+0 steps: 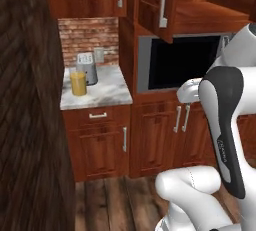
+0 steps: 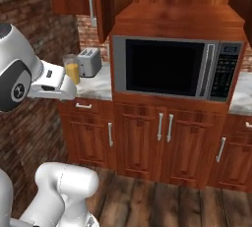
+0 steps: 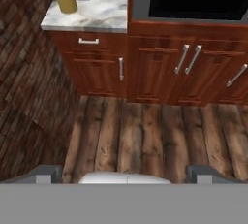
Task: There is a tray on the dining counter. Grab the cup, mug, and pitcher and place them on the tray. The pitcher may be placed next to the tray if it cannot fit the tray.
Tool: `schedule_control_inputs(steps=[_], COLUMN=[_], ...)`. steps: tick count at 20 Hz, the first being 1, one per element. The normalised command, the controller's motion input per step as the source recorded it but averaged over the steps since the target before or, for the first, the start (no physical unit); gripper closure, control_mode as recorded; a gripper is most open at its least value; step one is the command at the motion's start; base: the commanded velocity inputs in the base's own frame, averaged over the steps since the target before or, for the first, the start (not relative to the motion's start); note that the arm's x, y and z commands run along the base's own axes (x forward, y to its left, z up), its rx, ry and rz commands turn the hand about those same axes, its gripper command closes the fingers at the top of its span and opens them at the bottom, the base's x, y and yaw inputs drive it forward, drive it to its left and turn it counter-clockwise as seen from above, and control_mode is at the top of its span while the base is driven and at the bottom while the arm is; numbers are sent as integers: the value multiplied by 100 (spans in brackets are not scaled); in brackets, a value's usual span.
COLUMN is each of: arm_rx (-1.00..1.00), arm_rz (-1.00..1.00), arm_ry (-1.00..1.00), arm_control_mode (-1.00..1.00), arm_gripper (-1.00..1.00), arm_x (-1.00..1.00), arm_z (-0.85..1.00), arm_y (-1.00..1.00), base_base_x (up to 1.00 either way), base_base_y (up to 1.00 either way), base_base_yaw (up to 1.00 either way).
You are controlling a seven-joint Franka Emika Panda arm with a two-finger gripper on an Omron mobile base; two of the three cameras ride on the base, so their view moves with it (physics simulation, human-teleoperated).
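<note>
- Two dark finger tips of the gripper [image 3: 125,172] rise far apart at the bottom of the hand view — jaws spread wide, nothing between them, wooden floor beneath.
- Next out, the cabinet doors [image 3: 104,70] stand beneath the marble counter [image 3: 104,12]; the approach should come in above that edge, not level with it.
- Farthest, the pitcher [image 1: 78,83] stands upright near the counter's front left, just beside the grey toaster [image 1: 87,68] — touching or not, I cannot tell.
- Best, I judge, to close on the pitcher from its open front side, jaws level and low on the body, clear of the toaster and the brick wall [image 2: 29,5].
</note>
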Motion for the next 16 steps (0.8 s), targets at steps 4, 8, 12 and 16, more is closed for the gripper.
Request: schedule_control_inputs(steps=[4,8,12,16], arm_rx=[0,0,0,0], arm_rz=[0,0,0,0], arm_ry=[0,0,0,0], arm_control_mode=[100,100,100,100], arm_gripper=[-100,-100,-100,-100], arm_x=[0,0,0,0], arm_z=[0,0,0,0], arm_y=[0,0,0,0], base_base_x=[37,31,32,67], base_base_y=[16,26,47,57], base_base_yaw=[25,23,16,2])
